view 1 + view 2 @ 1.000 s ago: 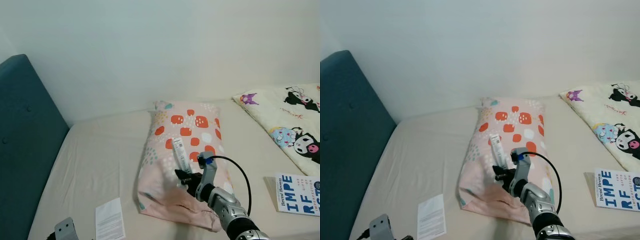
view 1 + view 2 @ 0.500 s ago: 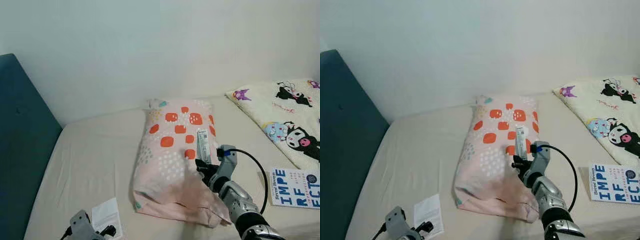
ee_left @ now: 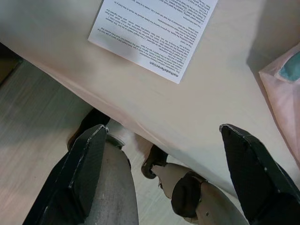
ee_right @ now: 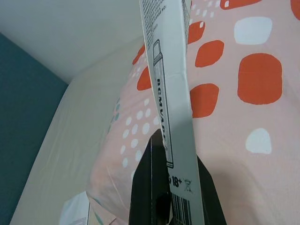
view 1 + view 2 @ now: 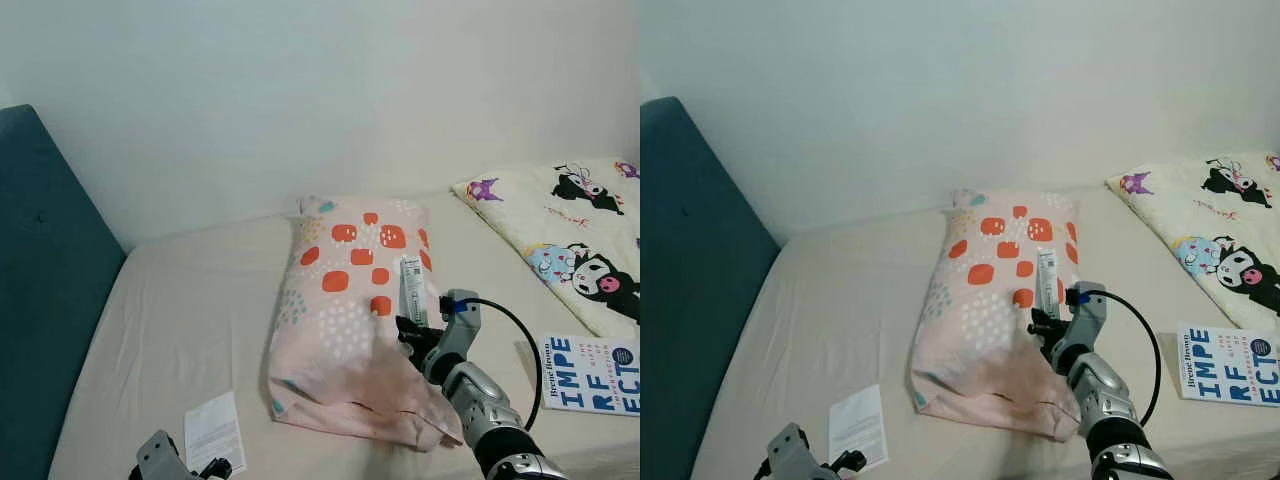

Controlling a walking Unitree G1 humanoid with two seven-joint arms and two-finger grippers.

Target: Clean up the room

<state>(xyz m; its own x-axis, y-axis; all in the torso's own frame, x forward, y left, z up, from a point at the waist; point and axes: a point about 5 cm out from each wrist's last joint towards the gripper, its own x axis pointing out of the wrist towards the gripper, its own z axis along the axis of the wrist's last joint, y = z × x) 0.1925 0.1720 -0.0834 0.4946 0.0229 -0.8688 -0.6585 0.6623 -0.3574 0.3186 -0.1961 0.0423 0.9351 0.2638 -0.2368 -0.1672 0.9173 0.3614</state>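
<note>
My right gripper (image 5: 413, 328) is shut on a slim white carton (image 5: 410, 288) printed with small text and a barcode, held upright over the right side of the pink pillow (image 5: 345, 320) with orange squares. In the right wrist view the carton (image 4: 165, 89) runs up between the black fingers (image 4: 150, 187), with the pillow (image 4: 248, 79) behind it. My left gripper (image 3: 164, 178) is open near the bed's front edge, its fingertips (image 3: 89, 168) spread across that edge, close to a printed leaflet (image 5: 213, 432).
A blue and white book (image 5: 594, 375) lies on the beige sheet (image 5: 190, 320) at the right. A cartoon-print blanket (image 5: 560, 225) covers the far right. A dark teal headboard (image 5: 45, 300) stands at the left, a white wall behind.
The view has swung slightly right and then settled. My right gripper with the carton has gone from the pillow's middle to its right side. The left gripper stays low at the bed's front edge.
</note>
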